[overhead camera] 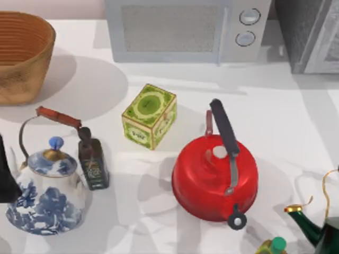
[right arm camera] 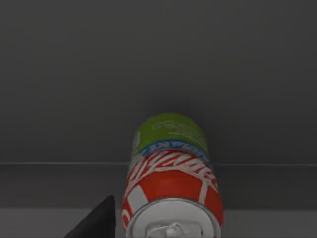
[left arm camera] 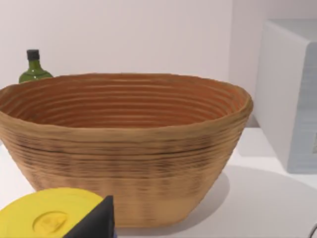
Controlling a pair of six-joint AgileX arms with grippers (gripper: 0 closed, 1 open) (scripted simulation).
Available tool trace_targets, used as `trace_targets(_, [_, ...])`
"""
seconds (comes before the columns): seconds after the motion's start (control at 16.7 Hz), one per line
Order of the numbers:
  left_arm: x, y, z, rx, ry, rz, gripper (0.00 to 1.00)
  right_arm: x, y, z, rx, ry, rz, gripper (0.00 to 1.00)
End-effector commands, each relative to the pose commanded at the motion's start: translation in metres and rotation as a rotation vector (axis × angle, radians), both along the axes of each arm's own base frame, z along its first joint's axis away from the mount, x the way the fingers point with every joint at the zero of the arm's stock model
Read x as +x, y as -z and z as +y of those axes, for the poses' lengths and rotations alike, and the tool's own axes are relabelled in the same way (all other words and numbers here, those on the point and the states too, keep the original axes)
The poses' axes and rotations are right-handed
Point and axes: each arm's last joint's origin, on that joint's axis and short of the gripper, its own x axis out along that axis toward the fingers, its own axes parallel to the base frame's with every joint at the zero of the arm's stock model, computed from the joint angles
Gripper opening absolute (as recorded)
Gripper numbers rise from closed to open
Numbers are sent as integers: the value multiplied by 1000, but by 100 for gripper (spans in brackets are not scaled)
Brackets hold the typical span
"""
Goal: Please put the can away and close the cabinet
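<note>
Can (right arm camera: 170,173) just ahead of right gripper (right arm camera: 96,223), against dark grey cabinet (right arm camera: 158,74) interior

Bright even light, soft shadows on table (overhead camera: 296,121); right wrist view dim.

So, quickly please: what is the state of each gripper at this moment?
Left gripper: cannot be told; its wrist view faces the woven basket.
Right gripper: cannot be told; the can sits right before its camera, against a dark grey surface.

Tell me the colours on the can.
The can is red and white, lime-green at the far end, silver top; clearest in right wrist view.
</note>
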Motion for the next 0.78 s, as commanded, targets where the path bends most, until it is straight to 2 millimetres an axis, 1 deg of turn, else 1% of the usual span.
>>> trace_targets(0.06, [0, 0, 0, 0, 0, 0, 100, -18, 14, -3, -1, 1, 12, 100])
trace_targets(0.18, [0, 0, 0, 0, 0, 0, 100, -52, 53, -8, -4, 2, 49, 100])
trace_targets(0.3, [0, 0, 0, 0, 0, 0, 100, -82, 105, -12, -5, 4, 96, 100])
trace_targets(0.42, [0, 0, 0, 0, 0, 0, 100, -109, 163, -16, -5, 7, 134, 100])
trace_targets(0.6, [0, 0, 0, 0, 0, 0, 100, -142, 243, -20, -5, 10, 142, 100])
trace_targets(0.72, [0, 0, 0, 0, 0, 0, 100, -157, 286, -22, -3, 10, 113, 100])
trace_targets(0.78, [0, 0, 0, 0, 0, 0, 100, -161, 304, -23, -2, 11, 93, 100])
